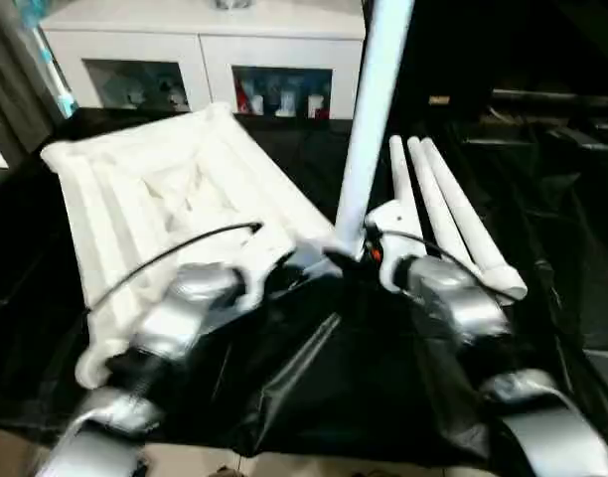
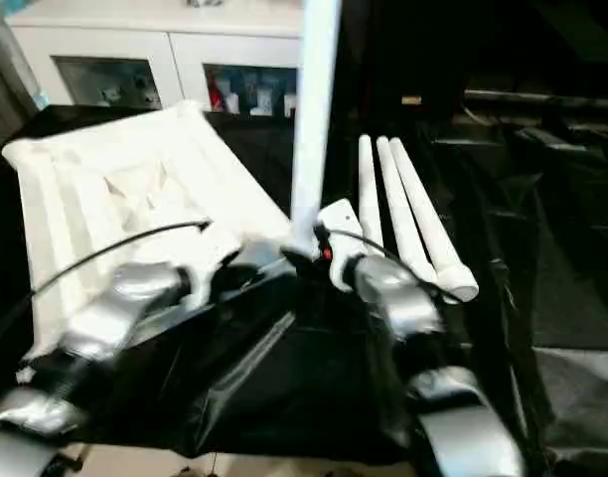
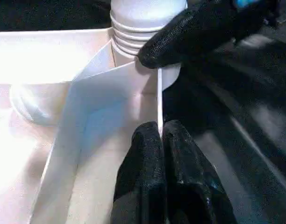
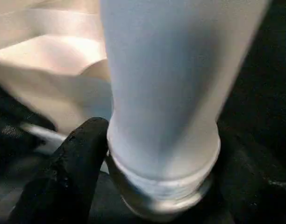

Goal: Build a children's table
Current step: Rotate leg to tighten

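The left claw (image 3: 161, 135) is clenching the thin rim of the upturned table top (image 1: 155, 189) on the black-draped table (image 1: 383, 388); the right claw (image 4: 152, 154) is grasping an upright leg (image 1: 374, 109) at the corner socket; next, seemingly, screwing it down squarely; three spare legs (image 1: 443, 209) are lying beside

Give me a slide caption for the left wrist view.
Left pincer pinches the tabletop rim beside a leg's threaded end.
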Available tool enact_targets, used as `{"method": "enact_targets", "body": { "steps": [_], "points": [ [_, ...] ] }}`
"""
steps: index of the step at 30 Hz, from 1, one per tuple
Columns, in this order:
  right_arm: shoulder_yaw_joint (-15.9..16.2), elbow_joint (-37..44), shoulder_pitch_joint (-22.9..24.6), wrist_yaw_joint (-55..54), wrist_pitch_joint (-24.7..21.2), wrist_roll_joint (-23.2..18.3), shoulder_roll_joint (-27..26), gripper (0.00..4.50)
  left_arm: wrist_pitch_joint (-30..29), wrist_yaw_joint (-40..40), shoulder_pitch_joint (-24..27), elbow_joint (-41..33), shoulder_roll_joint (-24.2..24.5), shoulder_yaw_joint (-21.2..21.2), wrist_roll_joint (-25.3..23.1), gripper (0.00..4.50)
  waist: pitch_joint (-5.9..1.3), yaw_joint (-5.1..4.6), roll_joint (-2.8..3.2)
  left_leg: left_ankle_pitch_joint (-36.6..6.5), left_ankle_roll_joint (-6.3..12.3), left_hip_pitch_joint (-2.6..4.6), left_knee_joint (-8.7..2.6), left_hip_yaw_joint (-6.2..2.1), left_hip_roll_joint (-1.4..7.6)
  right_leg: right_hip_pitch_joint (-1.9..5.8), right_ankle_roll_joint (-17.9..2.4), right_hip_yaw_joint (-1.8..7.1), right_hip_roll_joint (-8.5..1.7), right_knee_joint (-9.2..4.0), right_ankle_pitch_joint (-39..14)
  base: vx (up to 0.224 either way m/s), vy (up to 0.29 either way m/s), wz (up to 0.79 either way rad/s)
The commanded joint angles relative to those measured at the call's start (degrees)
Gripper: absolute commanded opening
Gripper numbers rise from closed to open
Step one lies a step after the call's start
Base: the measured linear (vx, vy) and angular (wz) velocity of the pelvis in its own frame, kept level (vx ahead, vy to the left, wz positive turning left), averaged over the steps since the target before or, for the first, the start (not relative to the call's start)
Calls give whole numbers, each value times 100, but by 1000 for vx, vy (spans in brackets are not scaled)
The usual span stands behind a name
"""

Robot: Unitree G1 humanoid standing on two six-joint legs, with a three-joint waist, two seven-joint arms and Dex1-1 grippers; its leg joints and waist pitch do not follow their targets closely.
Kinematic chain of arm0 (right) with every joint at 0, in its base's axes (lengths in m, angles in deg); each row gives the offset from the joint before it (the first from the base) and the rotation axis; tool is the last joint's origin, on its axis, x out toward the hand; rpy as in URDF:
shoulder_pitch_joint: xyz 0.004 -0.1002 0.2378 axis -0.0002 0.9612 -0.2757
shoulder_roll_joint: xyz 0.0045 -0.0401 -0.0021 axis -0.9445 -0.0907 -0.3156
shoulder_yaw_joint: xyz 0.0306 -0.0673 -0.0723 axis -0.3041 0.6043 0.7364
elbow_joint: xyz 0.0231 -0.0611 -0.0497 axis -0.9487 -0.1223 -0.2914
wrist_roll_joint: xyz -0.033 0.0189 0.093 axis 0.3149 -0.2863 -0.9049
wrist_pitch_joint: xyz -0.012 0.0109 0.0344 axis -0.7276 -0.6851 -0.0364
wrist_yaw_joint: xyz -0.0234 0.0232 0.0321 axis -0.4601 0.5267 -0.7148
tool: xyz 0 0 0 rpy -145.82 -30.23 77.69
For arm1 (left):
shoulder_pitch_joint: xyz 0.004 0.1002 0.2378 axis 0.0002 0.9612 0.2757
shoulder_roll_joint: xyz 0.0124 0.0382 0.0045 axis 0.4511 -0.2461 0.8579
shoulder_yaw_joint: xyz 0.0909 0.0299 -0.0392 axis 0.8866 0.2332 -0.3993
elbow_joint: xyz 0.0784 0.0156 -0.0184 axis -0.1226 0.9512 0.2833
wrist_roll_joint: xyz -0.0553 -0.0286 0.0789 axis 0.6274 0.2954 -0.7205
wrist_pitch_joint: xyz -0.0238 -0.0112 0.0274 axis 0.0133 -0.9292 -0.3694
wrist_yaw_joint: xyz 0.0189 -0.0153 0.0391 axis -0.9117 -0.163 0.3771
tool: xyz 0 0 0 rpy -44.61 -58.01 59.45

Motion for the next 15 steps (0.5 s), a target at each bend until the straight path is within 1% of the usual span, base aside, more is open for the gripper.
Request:
{"method": "enact_targets", "body": {
  "steps": [1,2,3,4,5,7,8,10,11,12,13,15],
  "points": [
    [121,304,140,576,-107,-129,239,350,98,-614,212,-334,113,201,260,0,-419,31,-27,-1098,330,31,-329,-13,170,326,-1321,218,-351,-388,-912,0,0,0],
    [131,378,172,693,-140,-162,309,350,85,-681,248,-388,164,196,283,0,-413,49,-22,-1070,381,37,-318,4,182,317,-1377,216,-336,-382,-752,0,0,0],
    [153,550,247,968,-222,-242,466,350,96,-823,322,-491,268,179,334,0,-404,44,-25,-1068,392,28,-322,6,181,311,-1407,212,-333,-378,-737,0,0,0],
    [160,609,273,1053,-253,-263,514,350,97,-863,344,-526,297,171,347,0,-400,66,-29,-1110,385,32,-321,8,181,315,-1412,207,-329,-380,-802,0,0,0],
    [174,741,331,1228,-322,-300,615,350,96,-930,386,-593,362,148,373,0,-386,59,-25,-1169,374,29,-335,4,184,310,-1407,207,-333,-389,-893,0,0,0],
    [190,876,392,1378,-414,-333,720,350,55,-1004,420,-663,448,119,412,0,-381,64,-36,-1302,315,34,-343,-2,180,316,-1344,207,-342,-409,-1178,0,0,0],
    [194,959,429,1445,-485,-356,762,325,28,-1059,441,-706,500,101,439,0,-367,55,-38,-1396,275,39,-350,-2,172,303,-1292,210,-344,-438,-1399,0,0,0],
    [195,991,444,1466,-513,-363,770,318,19,-1083,447,-719,519,94,449,0,-371,47,-64,-1436,221,38,-350,-6,163,304,-1194,218,-353,-454,-1643,0,0,0],
    [199,1054,472,1503,-555,-379,787,312,1,-1118,463,-756,544,86,458,0,-371,44,-58,-1421,206,39,-351,-9,166,296,-1152,223,-357,-460,-1703,0,0,0],
    [200,1109,498,1529,-609,-408,784,300,-20,-1141,475,-780,552,74,473,0,-373,44,-56,-1406,199,44,-351,-11,168,293,-1145,222,-356,-458,-1695,0,0,0],
    [197,1134,508,1543,-635,-417,783,300,-29,-1149,479,-789,554,69,478,0,-380,46,-58,-1327,203,40,-347,-11,169,298,-1146,226,-352,-450,-1592,0,0,0],
    [207,1201,546,1553,-698,-435,737,283,-39,-1144,482,-794,539,66,482,0,-399,43,-57,-1210,222,36,-336,-9,166,304,-1192,223,-342,-424,-1362,0,0,0]
  ]
}}
